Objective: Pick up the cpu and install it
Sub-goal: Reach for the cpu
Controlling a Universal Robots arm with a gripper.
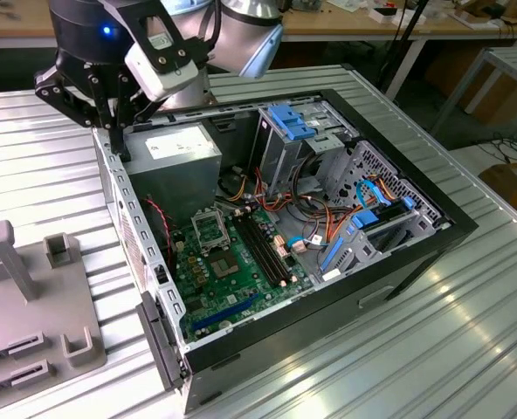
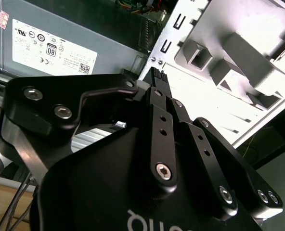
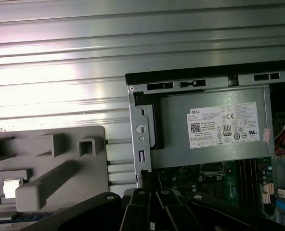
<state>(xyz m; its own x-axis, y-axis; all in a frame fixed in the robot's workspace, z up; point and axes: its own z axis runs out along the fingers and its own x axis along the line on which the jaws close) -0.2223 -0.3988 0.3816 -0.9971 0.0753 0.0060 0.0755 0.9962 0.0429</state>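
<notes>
So, gripper [image 1: 119, 144]: fingers drawn together with nothing between them, as far as I can see; it hangs over the case [image 1: 451, 225], at the wall next to the psu [image 1: 175, 153].
Fingertips [image 2: 155, 78]: just above that case wall's rim, pointing down at it.
Fixture [image 3: 92, 178]: on the table outside the case, near the psu-side wall but apart from it.
Cpu [image 3: 10, 187]: a pale square, probably the cpu, lying flat in a fixture pocket on the side far from the case.
Direction: from the gripper, the cpu lies outward, away from the case's inside.
Axis: square, so no long axis; its edges look parallel to the case wall.
Socket [image 1: 210, 229]: inside the case, just beside the psu, on the opposite side of the gripper from the cpu.
</notes>
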